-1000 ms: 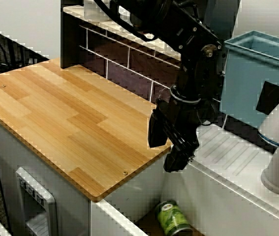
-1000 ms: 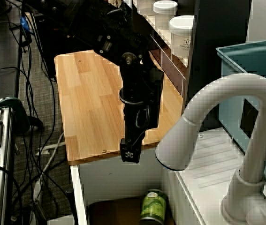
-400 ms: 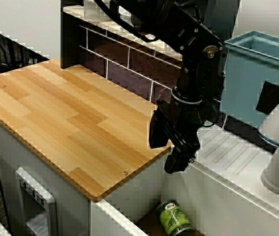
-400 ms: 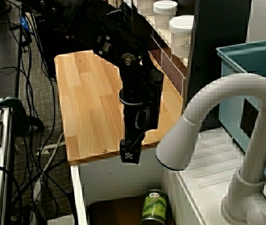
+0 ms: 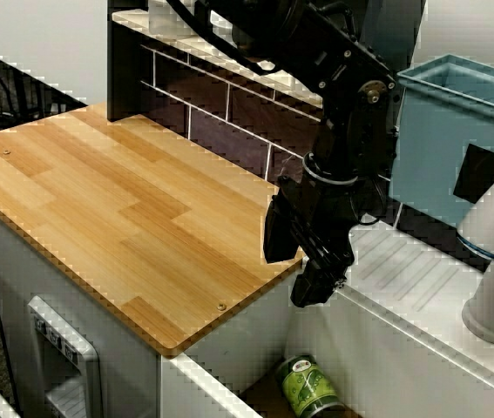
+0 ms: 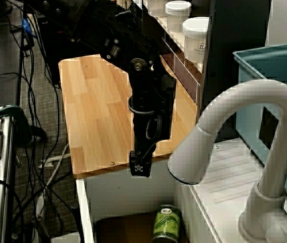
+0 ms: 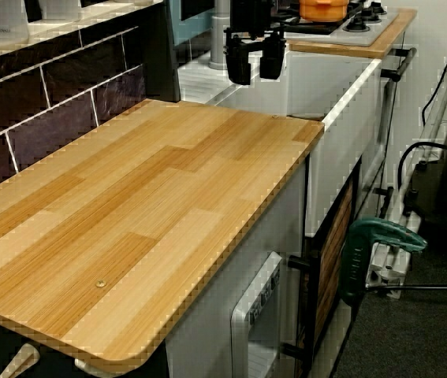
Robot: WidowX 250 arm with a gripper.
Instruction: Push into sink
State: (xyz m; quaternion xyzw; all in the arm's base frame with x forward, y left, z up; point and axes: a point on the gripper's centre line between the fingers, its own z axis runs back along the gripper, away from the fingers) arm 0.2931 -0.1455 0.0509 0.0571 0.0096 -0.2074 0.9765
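The sink [image 5: 251, 340] is the white-walled basin just past the wooden counter's end, also seen in the faucet-side view [image 6: 120, 195] and the view along the counter [image 7: 318, 90]. A green can [image 5: 306, 388] rests on its brown floor [image 6: 164, 221]. My black gripper [image 5: 316, 284] hangs over the sink's near end, just beyond the counter edge and well above the can [image 6: 139, 167]. In the view along the counter, the gripper [image 7: 255, 63] shows a narrow gap between its two fingers, with nothing held.
The wooden counter [image 5: 116, 200] meets a dark tiled backsplash [image 5: 220, 113]. A white faucet [image 6: 244, 116] arches over the sink's far side, beside a ribbed drainboard [image 5: 412, 270] and a light-blue tub [image 5: 447, 131]. Jars [image 6: 196, 30] sit on a shelf. A stove with an orange pot [image 7: 323, 8] lies beyond.
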